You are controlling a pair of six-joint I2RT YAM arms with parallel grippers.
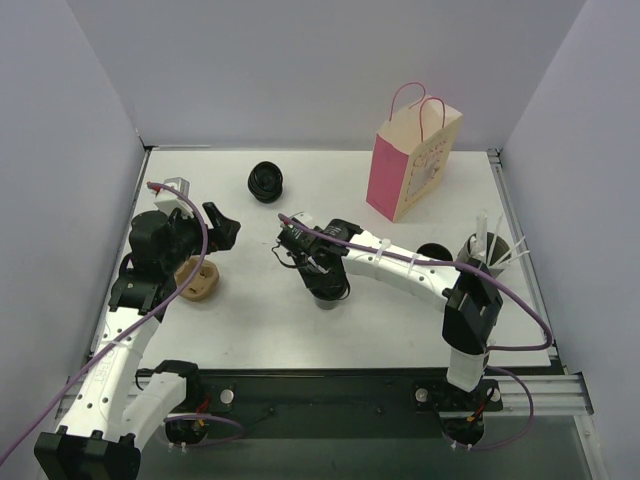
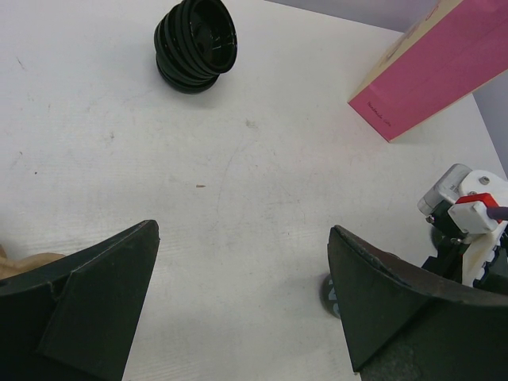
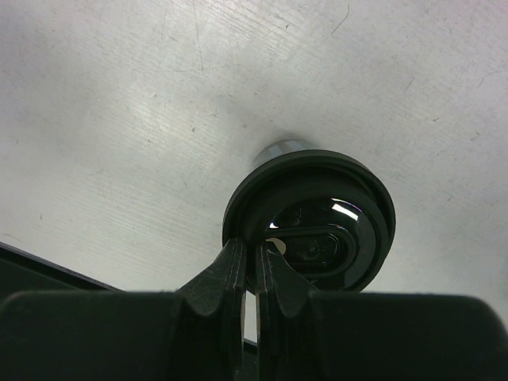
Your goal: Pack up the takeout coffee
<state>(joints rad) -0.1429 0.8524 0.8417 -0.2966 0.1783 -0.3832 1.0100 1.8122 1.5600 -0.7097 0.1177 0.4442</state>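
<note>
Left arm (image 1: 112, 362): white links joined by black joints.
Right arm (image 1: 395, 268): likewise white and black; white zip ties (image 1: 415, 262) are seen.
Cables (image 1: 207, 240): purple, one strung along each arm.
Fingers (image 2: 95, 305): black, wedge-shaped.
Wrist module (image 1: 172, 190): white, red tab.

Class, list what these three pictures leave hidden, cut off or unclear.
- Top view: the right arm covers most of another black cup.
- Top view: the left arm hides part of a brown object; unidentifiable.
- Left wrist view: the frame edge cuts off the pink bag; no view shows inside.
- Right wrist view: the coffee cup shows only its lid and a sliver of its side.
</note>
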